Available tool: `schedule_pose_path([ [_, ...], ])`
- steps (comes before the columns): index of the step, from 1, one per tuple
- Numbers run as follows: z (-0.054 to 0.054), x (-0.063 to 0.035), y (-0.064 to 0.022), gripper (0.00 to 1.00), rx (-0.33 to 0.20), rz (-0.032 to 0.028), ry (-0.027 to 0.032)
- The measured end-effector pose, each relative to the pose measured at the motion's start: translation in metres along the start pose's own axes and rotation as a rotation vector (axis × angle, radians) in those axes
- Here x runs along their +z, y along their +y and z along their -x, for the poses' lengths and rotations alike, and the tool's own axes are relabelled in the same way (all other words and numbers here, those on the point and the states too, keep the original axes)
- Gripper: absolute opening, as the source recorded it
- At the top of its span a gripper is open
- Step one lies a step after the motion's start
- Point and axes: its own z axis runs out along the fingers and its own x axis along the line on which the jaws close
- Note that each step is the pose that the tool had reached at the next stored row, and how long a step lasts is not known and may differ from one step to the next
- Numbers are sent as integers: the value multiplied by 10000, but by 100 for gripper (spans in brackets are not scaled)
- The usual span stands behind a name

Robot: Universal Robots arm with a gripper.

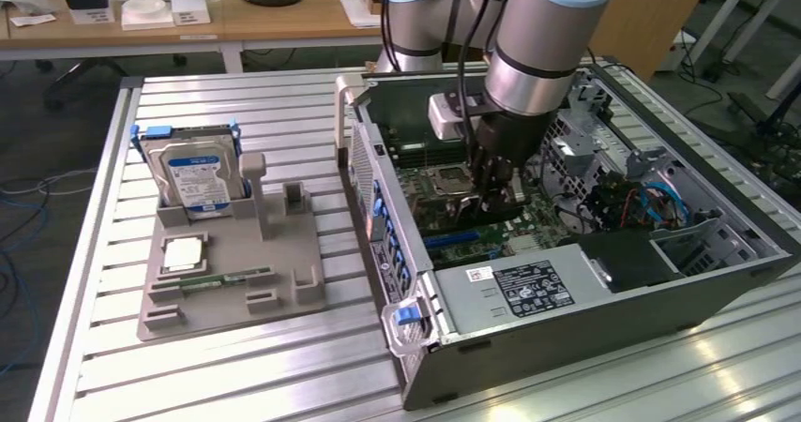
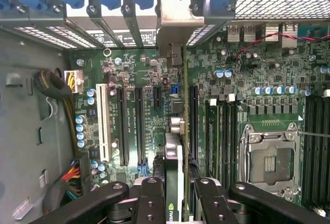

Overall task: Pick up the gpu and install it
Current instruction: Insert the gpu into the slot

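The open grey metal computer case [image 1: 601, 300] lies on its side on the slatted aluminium table [image 1: 225, 375], green motherboard [image 2: 268, 74] facing up. The grey Universal Robots arm [image 1: 538, 56] reaches straight down into it. Its black two-fingered gripper [image 2: 178, 190] is pinched on the gpu [image 2: 174, 157] — a thin dark card seen edge-on, silvery end bracket [image 2: 178, 20] against the case's rear slot openings.

The card hangs over the long black expansion slots [image 2: 131, 126], seemingly between two of them. To seat it well, I judge it should stay upright, its edge square to one slot and the bracket aligned with its opening, pressed evenly rather than from one end.

Inside the case sit a silvery labelled power supply [image 1: 526, 291] and an empty processor socket [image 2: 270, 162]. Well apart, the grey parts tray [image 1: 232, 281] holds a blue-labelled silver hard drive [image 1: 194, 178] upright in its cradle, a small square silvery processor [image 1: 184, 251] — and a narrow green memory stick [image 1: 225, 278].
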Motion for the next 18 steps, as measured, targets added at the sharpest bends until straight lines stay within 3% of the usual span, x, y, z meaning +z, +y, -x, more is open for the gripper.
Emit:
schedule_pose_path([
  [18,-12,79,112,27,2,-1,-1],
])
